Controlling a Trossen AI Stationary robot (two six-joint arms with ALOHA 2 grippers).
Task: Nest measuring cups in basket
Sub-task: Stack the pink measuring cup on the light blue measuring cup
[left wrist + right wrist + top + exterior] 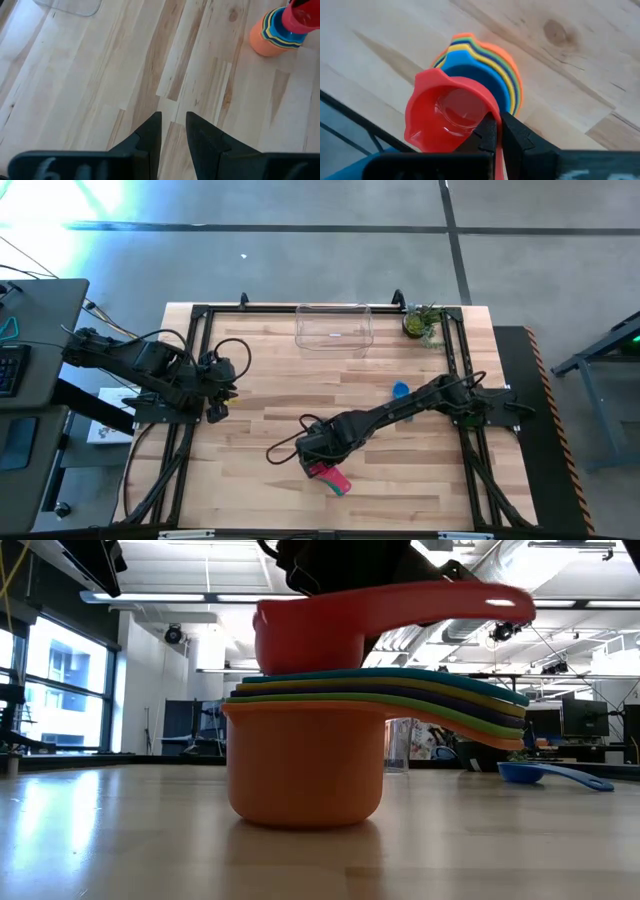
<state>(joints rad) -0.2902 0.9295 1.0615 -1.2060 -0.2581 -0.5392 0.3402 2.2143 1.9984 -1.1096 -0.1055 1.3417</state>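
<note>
High view: the right gripper [318, 460], low of centre, is clenched on the small red-pink plastic measuring cup [330, 476] above the nested stack. The clear rectangular plastic basket [333, 327] sits at upper centre, well apart. A small blue plastic scoop [401, 390] lies right of centre. The left gripper [216, 412] waits at left, part-open and empty.

Low view: the red-pink cup [330, 625] rests on, or just above, the stack of nested plastic cups [305, 755], orange at the bottom, at frame centre.

Left wrist view: the stack [277, 30] shows at upper right, a basket corner [70, 6] at upper left.

Right wrist view: the fingers [487, 132] pinch the cup's handle at lower centre.

Judged step: seating the red-pink cup. The next move calls for a straight descent, then release; the blue scoop and the transfer to the basket remain.
</note>
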